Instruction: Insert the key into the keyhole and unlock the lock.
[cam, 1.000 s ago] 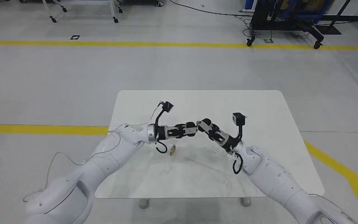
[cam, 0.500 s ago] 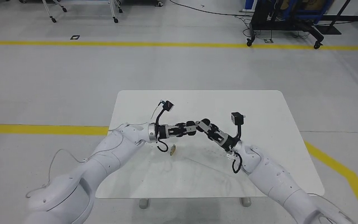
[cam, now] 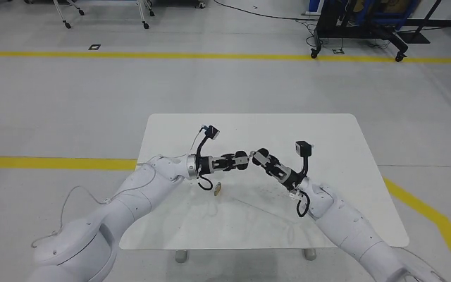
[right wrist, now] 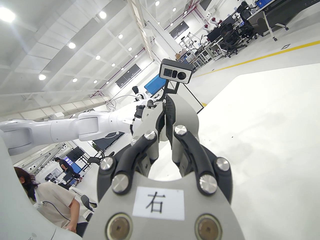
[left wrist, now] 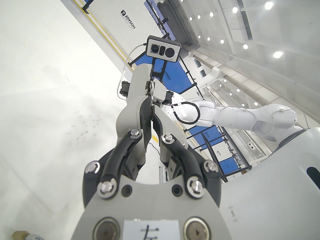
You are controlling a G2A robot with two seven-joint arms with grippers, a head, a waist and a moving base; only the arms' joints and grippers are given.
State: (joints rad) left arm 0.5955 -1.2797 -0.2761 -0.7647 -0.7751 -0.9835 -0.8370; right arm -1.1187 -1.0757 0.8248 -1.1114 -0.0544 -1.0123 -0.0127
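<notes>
**Two grippers tip to tip over the middle of the surface, the lock lying apart**

Both arms come in from the near side and meet nose to nose over the middle of the white surface (cam: 331, 141), the left arm from the left and the right arm from the right.

The left gripper (cam: 244, 158) has its fingers drawn tight together. From its wrist camera I can make out a small round silvery piece pinched right at the fingertips. By the look of it this is the head of the key (left wrist: 150, 86).

The right gripper (cam: 255, 154) points straight back at it, so the two sets of tips touch or very nearly touch. Its fingers (right wrist: 172, 111) are closed as well, with the ribbed black pads pressed against each other. I cannot tell whether they also have hold of the key. Both grippers are up in the air rather than resting on the surface.

The lock (cam: 218, 187) is a small brass-coloured thing lying on the surface by itself. It sits a little nearer and to the left of where the grippers meet, just on the near side of the left arm's wrist. Neither gripper touches it. The left wrist camera catches a brass corner of it at the very edge of its picture, with a bit of something grey beside it that is too cut off to make out.
</notes>
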